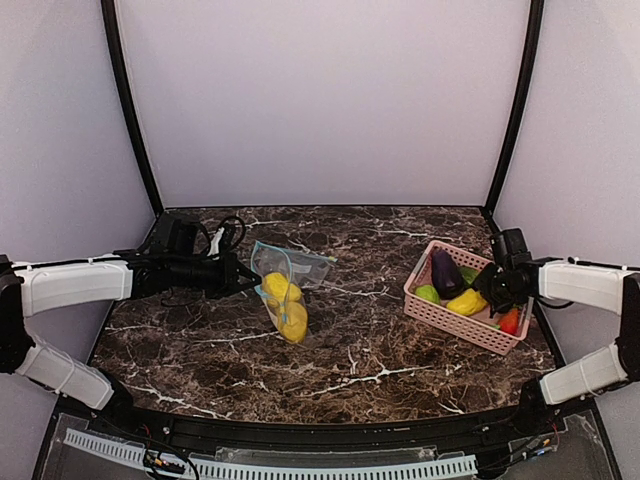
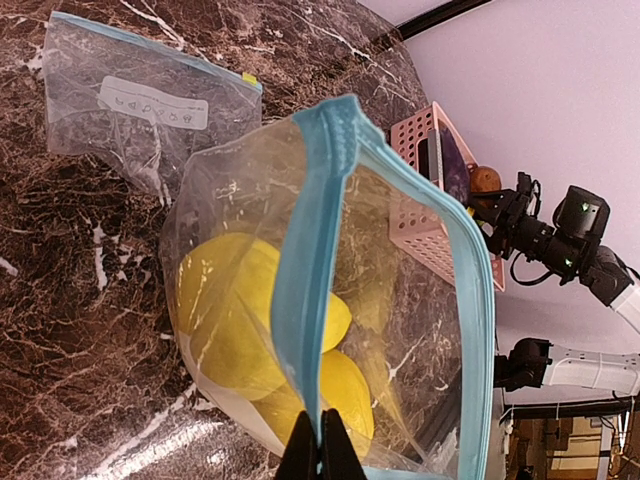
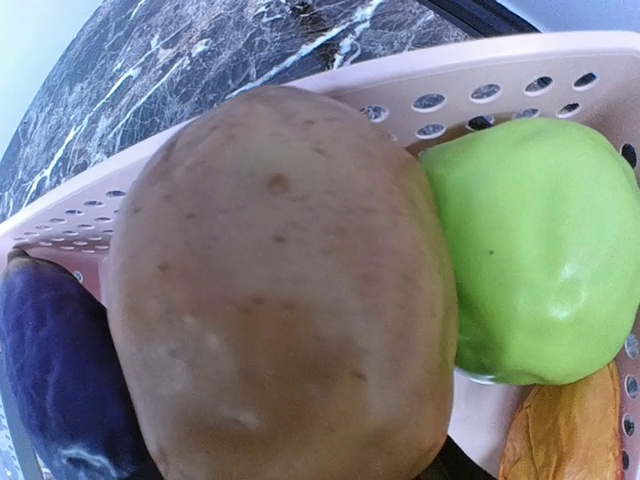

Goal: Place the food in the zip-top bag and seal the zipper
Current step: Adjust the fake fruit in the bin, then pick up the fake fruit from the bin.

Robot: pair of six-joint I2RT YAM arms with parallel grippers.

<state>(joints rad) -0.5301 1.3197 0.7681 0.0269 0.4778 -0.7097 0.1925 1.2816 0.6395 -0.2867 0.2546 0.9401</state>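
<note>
My left gripper (image 1: 247, 275) (image 2: 322, 442) is shut on the blue zipper rim of the clear zip-top bag (image 1: 283, 300) (image 2: 312, 240) and holds its mouth open. Yellow toy fruits (image 1: 290, 315) (image 2: 235, 320) lie inside the bag. My right gripper (image 1: 490, 285) is down in the pink basket (image 1: 450, 318). A brown potato (image 3: 280, 300) fills the right wrist view between its jaws and hides the fingertips. Beside the potato are a green fruit (image 3: 530, 250), a purple eggplant (image 3: 50, 370) (image 1: 445, 270) and an orange piece (image 3: 570, 430).
A second clear bag (image 1: 305, 262) (image 2: 130, 100) lies flat behind the held bag. The basket also holds a yellow piece (image 1: 467, 301) and an orange-red piece (image 1: 511, 320). Black cables (image 1: 225, 235) lie at the back left. Black frame posts stand at the back corners.
</note>
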